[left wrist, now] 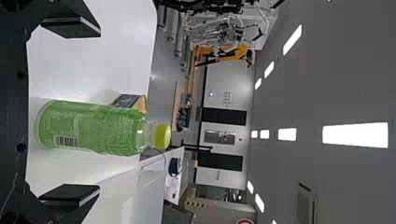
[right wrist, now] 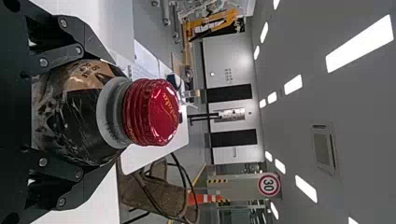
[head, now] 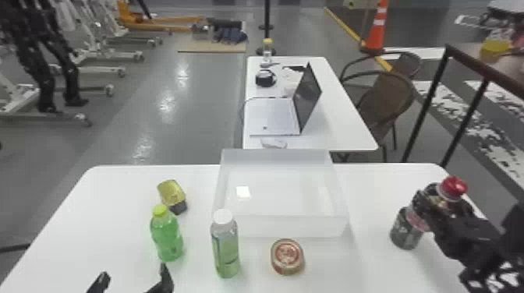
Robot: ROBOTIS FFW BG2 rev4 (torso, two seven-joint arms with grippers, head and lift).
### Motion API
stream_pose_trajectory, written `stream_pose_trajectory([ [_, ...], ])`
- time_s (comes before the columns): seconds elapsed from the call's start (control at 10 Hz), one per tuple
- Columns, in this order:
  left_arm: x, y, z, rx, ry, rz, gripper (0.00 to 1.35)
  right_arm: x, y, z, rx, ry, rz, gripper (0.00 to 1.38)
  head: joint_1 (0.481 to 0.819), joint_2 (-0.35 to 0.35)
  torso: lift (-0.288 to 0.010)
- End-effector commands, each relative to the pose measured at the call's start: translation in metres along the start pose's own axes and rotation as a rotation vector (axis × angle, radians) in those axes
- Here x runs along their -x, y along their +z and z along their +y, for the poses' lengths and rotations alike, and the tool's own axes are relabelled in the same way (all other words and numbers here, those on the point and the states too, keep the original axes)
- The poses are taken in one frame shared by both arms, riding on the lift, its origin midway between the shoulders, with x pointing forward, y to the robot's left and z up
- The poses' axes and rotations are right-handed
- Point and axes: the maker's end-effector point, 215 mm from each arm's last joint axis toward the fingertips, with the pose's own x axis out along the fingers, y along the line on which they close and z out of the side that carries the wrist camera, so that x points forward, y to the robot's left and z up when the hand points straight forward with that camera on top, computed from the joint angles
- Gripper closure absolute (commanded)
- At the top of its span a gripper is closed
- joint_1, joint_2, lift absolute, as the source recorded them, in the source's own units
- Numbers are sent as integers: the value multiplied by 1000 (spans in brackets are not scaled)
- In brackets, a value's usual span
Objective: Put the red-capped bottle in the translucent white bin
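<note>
Black fingers on the left gripper (head: 133, 274) are spread wide at the near side of the white table (head: 97, 206), and that gripper is empty. A bit past its tips stands a green bottle (head: 167, 237) with a yellow-green cap. Beside that one, closer to the middle, stands a white-capped bottle (head: 225, 249) with a green label or drink; I can't tell which. A little round-cornered tin (head: 287, 256) with a red and cream top sits in front of the bin.

Over on the right side, the right gripper (head: 442, 207) is squeezing the red-capped bottle (head: 453, 187). In the right wrist view its fingers hug both sides of the dark bottle, under the cap. The bottle is outside the bin, to the right of it. I can't tell if its bottom touches the table.

The translucent white bin (head: 280, 226) sits at the middle of the table, toward the far edge. To its left, behind the green bottle, is a small yellow and dark box (head: 171, 193).

Farther off, another white table (head: 339, 132) has an open laptop (head: 273, 113) on it. Brown chairs (head: 386, 97) are beside it, and way back is an orange cone (head: 377, 33).
</note>
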Motion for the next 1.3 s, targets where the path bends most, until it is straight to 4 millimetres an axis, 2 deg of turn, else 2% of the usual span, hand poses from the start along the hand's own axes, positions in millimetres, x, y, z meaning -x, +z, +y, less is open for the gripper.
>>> stream_pose_trajectory([
  [0.0,-1,-1,-2,4,-1,0,124,-18,13,20,-20,38,-29,875,549,0,-100],
  [0.2,-1,-1,-2,11,0,0,124,-43,11,57,-53,108,-44,875,549,0,-100],
  [0.4,-1,-2,-1,14,2,-2,124,-71,9,85,-52,158,-58,875,549,0,-100],
  [0.7,-2,-3,-3,27,3,-2,124,-108,-12,127,-62,216,-46,875,549,0,-100],
  [0.9,-2,-4,-4,35,1,-2,124,-120,-36,144,-103,232,-11,875,549,0,-100],
  [1.2,-2,-4,-5,37,0,-3,124,-133,-51,160,-166,257,12,875,549,0,-100],
])
